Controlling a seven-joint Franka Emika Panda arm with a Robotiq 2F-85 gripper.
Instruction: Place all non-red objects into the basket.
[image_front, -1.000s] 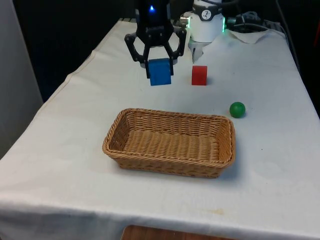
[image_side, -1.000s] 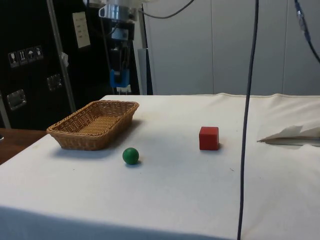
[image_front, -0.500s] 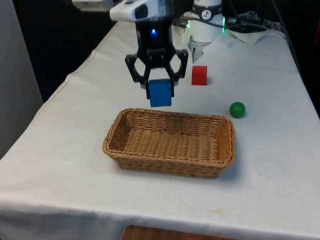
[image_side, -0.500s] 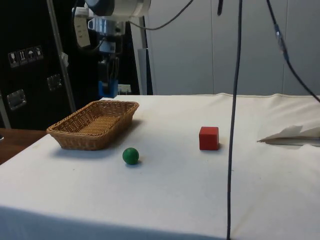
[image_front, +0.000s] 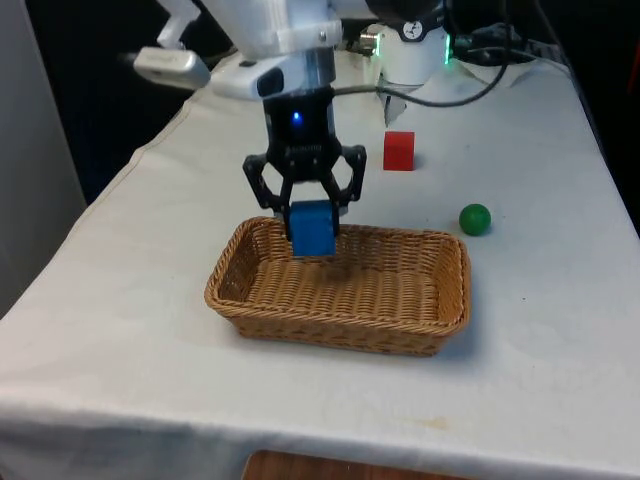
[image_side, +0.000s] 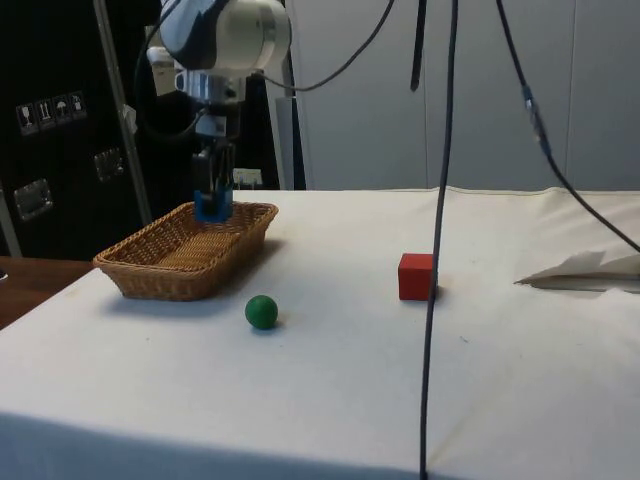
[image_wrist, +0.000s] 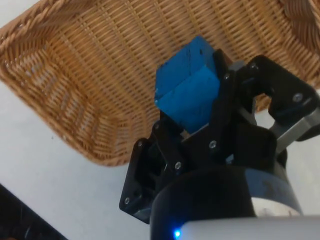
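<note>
Blue cube (image_front: 312, 229), solid matte colour with crisp edges, clamped between the black fingers of the gripper (image_front: 305, 215) and hanging in the air above the wicker basket (image_front: 440, 306), over the end nearer the front view's left. Seen in the wrist view (image_wrist: 187, 92) with one corner turned toward the basket floor, woven weave (image_wrist: 90, 75) directly beneath, no contact with it. Fingers closed just to the cube's width, pressing on two opposite faces. In the side view, held (image_side: 211, 203) at about rim height of the basket (image_side: 150, 280), gripper (image_side: 212, 195) pointing straight down from a white arm (image_side: 225, 35) bent over from above. In the front view, arm (image_front: 270, 30) reaching forward from the far end, wrist vertical.

Basket oblong, light brown, shallow, with sloping walls, set on the white cloth (image_front: 120, 330).

Green ball (image_front: 475, 219) lying on the cloth, just beyond the basket's corner toward the front view's right, apart from it; also in the side view (image_side: 261, 311) near the basket's side. Red cube (image_front: 398, 151) farther back on the cloth, well apart from the basket; in the side view (image_side: 416, 276) standing alone in open cloth.
</note>
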